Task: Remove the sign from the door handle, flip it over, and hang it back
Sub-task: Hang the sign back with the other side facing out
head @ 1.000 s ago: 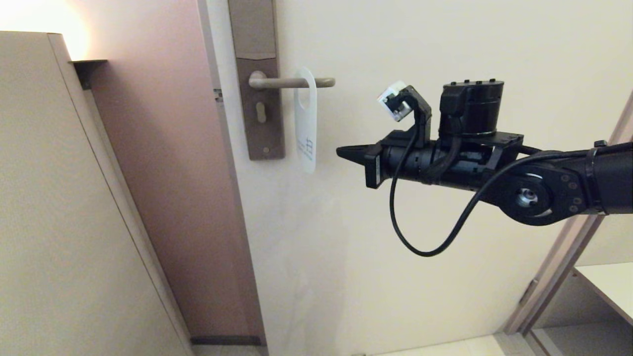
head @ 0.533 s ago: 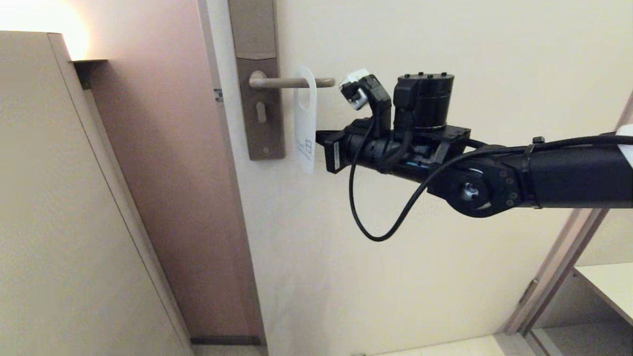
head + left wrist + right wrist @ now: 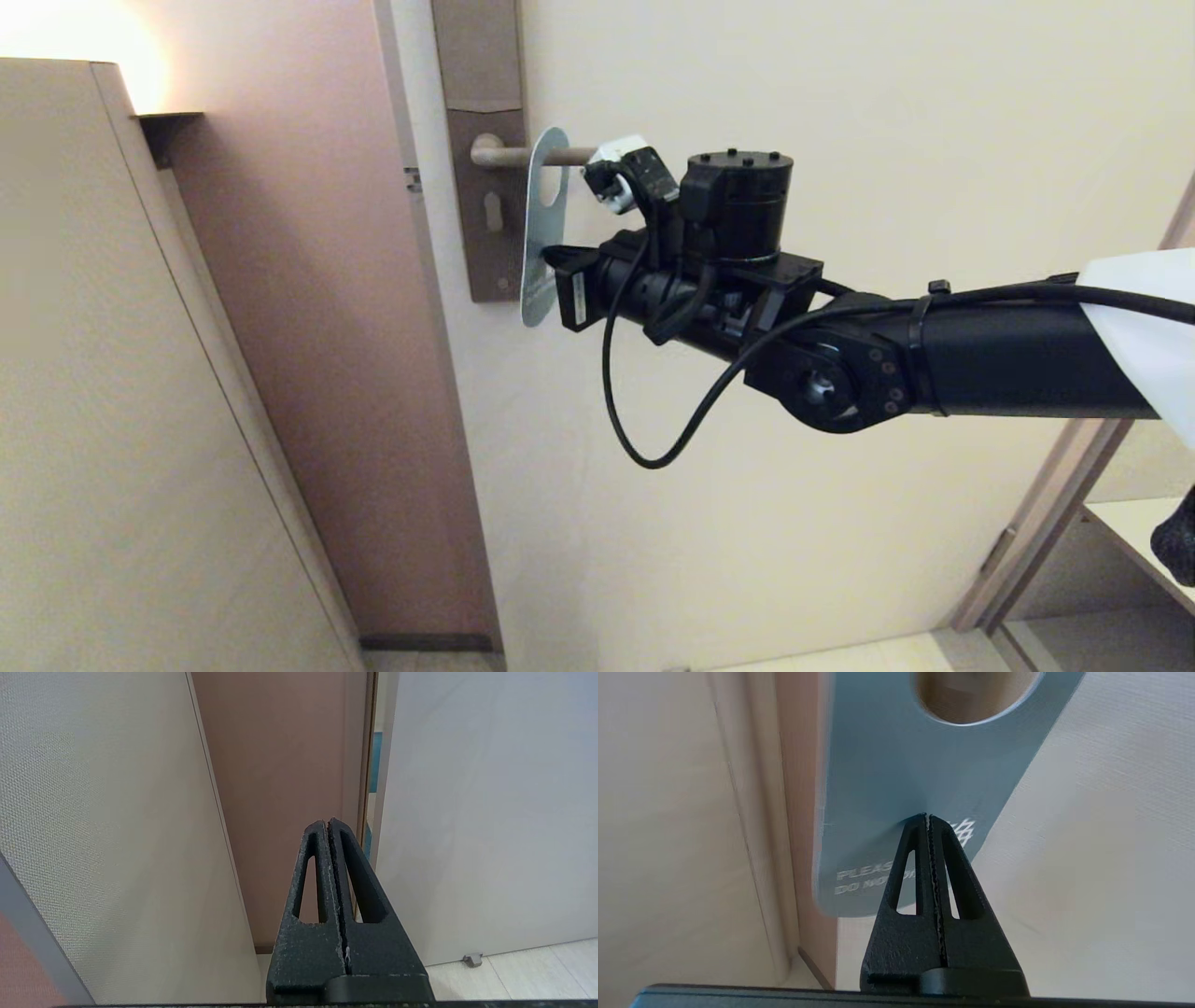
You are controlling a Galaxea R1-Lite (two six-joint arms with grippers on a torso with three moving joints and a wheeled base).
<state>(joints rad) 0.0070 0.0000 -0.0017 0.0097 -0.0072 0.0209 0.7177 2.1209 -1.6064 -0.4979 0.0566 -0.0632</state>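
The right gripper [image 3: 928, 817] was clenched empty, its tips pressing the sign's [image 3: 887, 779] blue face, apparently to slide it along the handle [image 3: 509, 155] it hung on. The left gripper [image 3: 329, 823], also clenched, was parked well away.

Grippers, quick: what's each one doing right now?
Left gripper: shut, empty, parked away from the door handle.
Right gripper: shut, holding nothing, tip against the sign.
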